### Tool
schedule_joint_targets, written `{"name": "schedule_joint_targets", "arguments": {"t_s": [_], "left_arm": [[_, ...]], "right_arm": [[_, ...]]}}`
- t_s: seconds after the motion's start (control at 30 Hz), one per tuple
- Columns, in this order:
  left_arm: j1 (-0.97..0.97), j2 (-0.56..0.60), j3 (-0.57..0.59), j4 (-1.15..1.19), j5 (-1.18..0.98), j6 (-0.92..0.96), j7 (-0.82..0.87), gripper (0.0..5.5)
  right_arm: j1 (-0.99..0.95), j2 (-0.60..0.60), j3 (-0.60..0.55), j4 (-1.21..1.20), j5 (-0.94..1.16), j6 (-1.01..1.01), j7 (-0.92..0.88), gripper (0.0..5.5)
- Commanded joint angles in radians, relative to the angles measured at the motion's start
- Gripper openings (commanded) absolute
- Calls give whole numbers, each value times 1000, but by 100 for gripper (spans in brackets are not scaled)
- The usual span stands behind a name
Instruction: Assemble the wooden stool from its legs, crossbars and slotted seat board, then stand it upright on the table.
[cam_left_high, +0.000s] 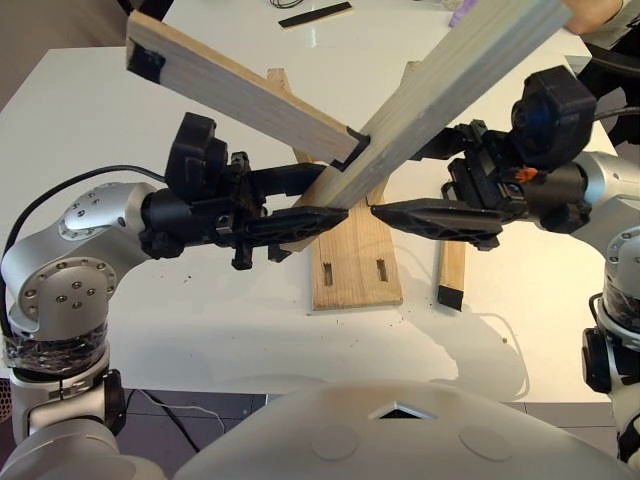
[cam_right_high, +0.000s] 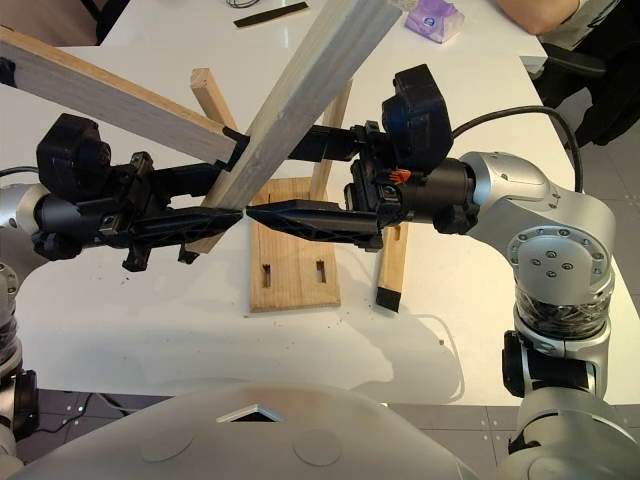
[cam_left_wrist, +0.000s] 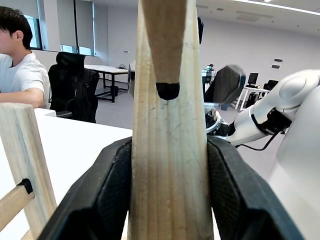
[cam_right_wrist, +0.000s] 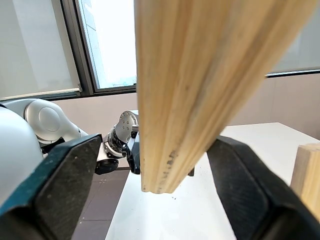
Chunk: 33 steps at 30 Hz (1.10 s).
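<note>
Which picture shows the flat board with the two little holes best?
The right eye view: the seat board lies flat on the table, and both slots are clear near its front end. The left eye view shows nearly the same. The wrist views look at the wooden leg up close instead.

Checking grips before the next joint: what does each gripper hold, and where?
Left gripper clamps the wooden leg near its lower end. Right gripper is open, straddling that leg's end without touching it.

Silver rounded arm shells (cam_right_high: 545, 215) carry small screws (cam_right_high: 549, 262); wrists (cam_right_high: 440, 190), cables (cam_right_high: 520, 109) and jaws are black.
</note>
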Motion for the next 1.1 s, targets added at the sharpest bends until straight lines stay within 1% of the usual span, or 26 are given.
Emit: {"name": "schedule_joint_targets", "arguments": {"t_s": [0.03, 0.07, 0.27, 0.3, 0.5, 0.53, 0.7, 0.8, 0.87, 0.97, 1.03, 1.1], "left_arm": [[16, 17, -19, -16, 42, -7, -16, 202], [12, 14, -21, -16, 43, -7, -12, 202], [-34, -7, -25, -13, 30, -6, 21, 202], [-39, -8, -30, -15, 32, -6, 21, 202], [-47, -3, -39, -4, 38, 12, 40, 202], [-55, -7, -43, 13, 42, 23, 61, 231], [-67, -18, -68, 29, 88, 16, 71, 310], [-53, -25, -88, 28, 140, -7, 72, 359], [-17, -17, -92, 36, 182, -27, 49, 376], [51, -2, -81, 87, 263, -71, 22, 377], [108, 12, -59, 146, 327, -110, -2, 377], [149, 16, -38, 189, 367, -140, -21, 377]], "right_arm": [[-35, -6, 5, 8, -21, 7, 11, 335], [-38, -7, 10, 10, -33, 6, 15, 324], [-12, 1, 67, -3, -142, -10, 39, 218], [-8, 3, 73, -6, -154, -12, 44, 213], [6, -2, 67, -10, -176, -26, 54, 212], [7, -2, 63, -8, -178, -28, 54, 212], [-6, 19, 45, 7, -184, -45, 43, 203], [-44, 9, 0, 55, -183, -49, 44, 203], [-62, -20, -36, 84, -183, -48, 61, 203], [-54, -80, -91, 109, -195, -42, 104, 203], [-19, -134, -122, 125, -217, -40, 148, 203], [41, -192, -128, 136, -272, -53, 211, 203]]}}
